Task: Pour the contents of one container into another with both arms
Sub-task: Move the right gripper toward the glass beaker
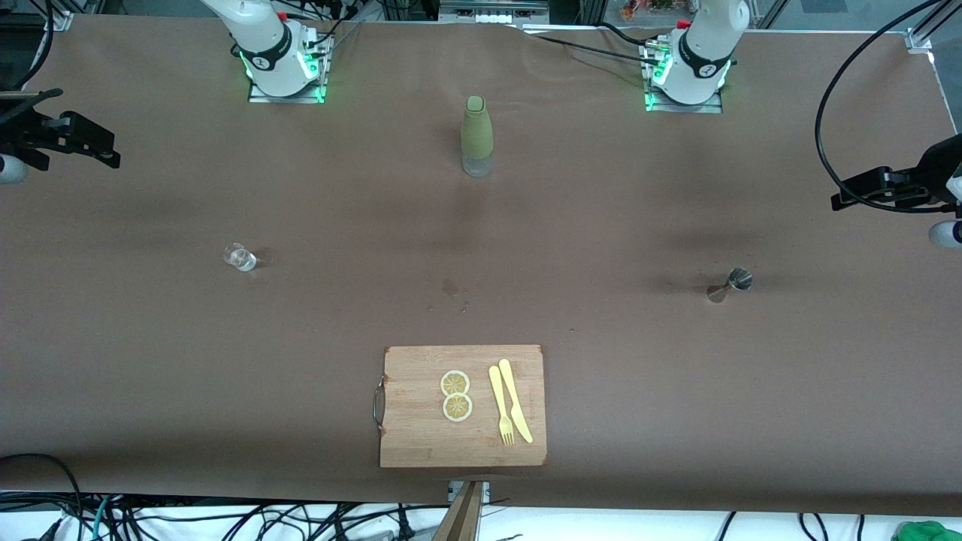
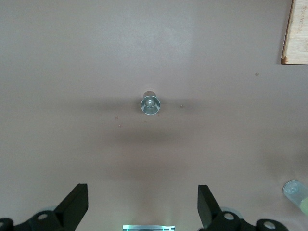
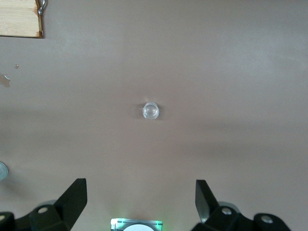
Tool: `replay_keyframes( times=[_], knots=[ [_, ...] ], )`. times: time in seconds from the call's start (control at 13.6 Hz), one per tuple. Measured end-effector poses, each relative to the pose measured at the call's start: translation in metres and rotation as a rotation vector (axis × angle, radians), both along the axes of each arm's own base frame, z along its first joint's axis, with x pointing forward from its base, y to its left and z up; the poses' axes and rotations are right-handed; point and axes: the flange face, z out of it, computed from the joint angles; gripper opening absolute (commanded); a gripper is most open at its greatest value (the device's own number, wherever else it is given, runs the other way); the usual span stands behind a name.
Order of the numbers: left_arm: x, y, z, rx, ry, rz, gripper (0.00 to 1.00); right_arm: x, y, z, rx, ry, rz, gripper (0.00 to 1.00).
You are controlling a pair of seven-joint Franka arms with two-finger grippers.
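Both my grippers, left (image 2: 143, 204) and right (image 3: 141, 199), hang spread wide; a skewed pinch could topple the tiny glass cup (image 3: 150, 110) or jigger (image 2: 150, 104).

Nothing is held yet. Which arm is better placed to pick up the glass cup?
The right arm. Its open right gripper is high over the glass cup at its end of the table. The open left gripper is over the steel jigger.
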Motion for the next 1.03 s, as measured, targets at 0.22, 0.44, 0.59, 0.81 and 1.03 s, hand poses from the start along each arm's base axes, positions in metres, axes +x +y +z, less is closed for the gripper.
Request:
replay_keyframes(
  times=[0.22,0.44,0.59,0.81,1.03],
  knots=[
    [0.0,0.0,0.0,0.0,0.0,0.0,1.0,0.0,0.0,0.0,0.001,0.0,0.001,1.0],
    [0.0,0.0,0.0,0.0,0.0,0.0,1.0,0.0,0.001,0.0,0.011,0.0,0.047,1.0],
    [0.0,0.0,0.0,0.0,0.0,0.0,1.0,0.001,-0.002,0.0,0.061,-0.004,0.133,1.0],
    [0.0,0.0,0.0,0.0,0.0,0.0,1.0,0.005,-0.027,-0.007,0.125,-0.01,0.263,1.0],
    [0.0,0.0,0.0,0.0,0.0,0.0,1.0,0.011,-0.046,-0.018,0.158,-0.011,0.396,1.0]
  ],
)
